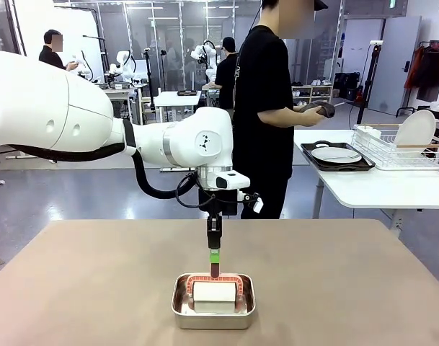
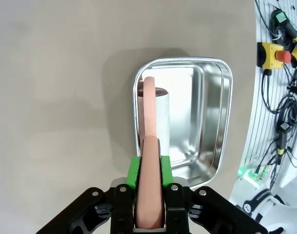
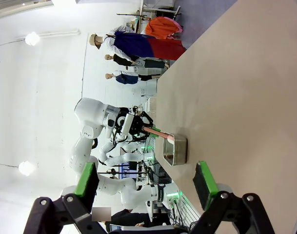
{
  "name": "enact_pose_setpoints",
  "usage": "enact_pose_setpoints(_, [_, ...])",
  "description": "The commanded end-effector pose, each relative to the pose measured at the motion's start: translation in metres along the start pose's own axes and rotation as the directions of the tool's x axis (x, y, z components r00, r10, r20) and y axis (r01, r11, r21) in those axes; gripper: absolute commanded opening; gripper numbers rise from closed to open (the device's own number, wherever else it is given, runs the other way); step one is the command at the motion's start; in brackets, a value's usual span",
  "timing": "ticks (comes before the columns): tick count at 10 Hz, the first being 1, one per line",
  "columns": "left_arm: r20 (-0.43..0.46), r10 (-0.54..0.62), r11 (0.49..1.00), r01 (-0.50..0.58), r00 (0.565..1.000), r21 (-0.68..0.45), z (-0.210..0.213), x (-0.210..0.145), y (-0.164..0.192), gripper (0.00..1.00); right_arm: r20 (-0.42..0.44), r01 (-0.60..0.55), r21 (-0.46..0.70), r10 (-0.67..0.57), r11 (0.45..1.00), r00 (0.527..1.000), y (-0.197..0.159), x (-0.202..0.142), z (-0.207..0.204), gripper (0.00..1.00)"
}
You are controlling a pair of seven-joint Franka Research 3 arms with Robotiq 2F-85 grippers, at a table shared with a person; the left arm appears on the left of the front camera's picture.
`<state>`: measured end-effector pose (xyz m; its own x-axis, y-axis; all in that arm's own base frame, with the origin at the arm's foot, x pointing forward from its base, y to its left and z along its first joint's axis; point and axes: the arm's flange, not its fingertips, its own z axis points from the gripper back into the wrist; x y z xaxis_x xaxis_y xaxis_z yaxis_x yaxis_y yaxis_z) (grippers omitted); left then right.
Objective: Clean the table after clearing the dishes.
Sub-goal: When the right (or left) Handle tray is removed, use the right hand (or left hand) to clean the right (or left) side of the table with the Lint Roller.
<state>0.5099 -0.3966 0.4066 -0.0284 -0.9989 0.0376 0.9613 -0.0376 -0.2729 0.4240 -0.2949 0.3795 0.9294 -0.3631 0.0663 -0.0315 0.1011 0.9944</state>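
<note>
Above the table (image 1: pixel 96 288), left gripper (image 1: pixel 215 269) points down, clamped on pink handle (image 2: pixel 150 161); right gripper (image 3: pixel 146 178) gapes.

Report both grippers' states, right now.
Left gripper: closed on the pink handle of the white roller in the steel pan.
Right gripper: open, holding nothing.

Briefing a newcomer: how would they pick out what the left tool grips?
On the wide tan table sits one shiny steel pan, near the robot's edge. In it lies a white roller; its salmon-pink handle, clamped by the left tool, sets it apart from the metal.
</note>
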Motion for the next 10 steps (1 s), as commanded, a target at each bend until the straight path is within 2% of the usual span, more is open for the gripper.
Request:
enact_pose_setpoints(1, [0.037,-0.006,1.0,0.007,0.999,-0.018,0.0043,-0.0027,-0.0034,0.03,-0.003,0.0,-0.011,0.0,1.0,1.0,0.0036,-0.0032,0.0007,1.0])
enact_pose_setpoints(2, [0.032,-0.004,1.0,0.005,0.999,-0.02,0.0045,-0.0033,-0.0036,0.0,-0.003,0.0,-0.011,0.0,1.0,1.0,0.0036,-0.0032,0.0007,1.0])
enact_pose_setpoints(6, [0.023,-0.014,0.999,0.015,1.0,-0.036,0.008,-0.0019,-0.0066,0.02,-0.003,0.0,-0.011,0.0,1.0,1.0,0.0036,-0.0032,0.0007,1.0])
enact_pose_setpoints(7, [-0.014,-0.024,0.999,0.023,1.0,-0.039,0.0076,-0.0016,-0.0073,0.02,-0.003,0.0,-0.011,0.0,1.0,1.0,0.0036,-0.0032,0.0007,1.0])
enact_pose_setpoints(10, [0.004,0.002,1.0,-0.002,1.0,-0.007,0.0014,-0.0007,-0.0002,0.02,-0.003,0.0,-0.011,0.0,1.0,1.0,0.0036,-0.0032,0.0007,1.0])
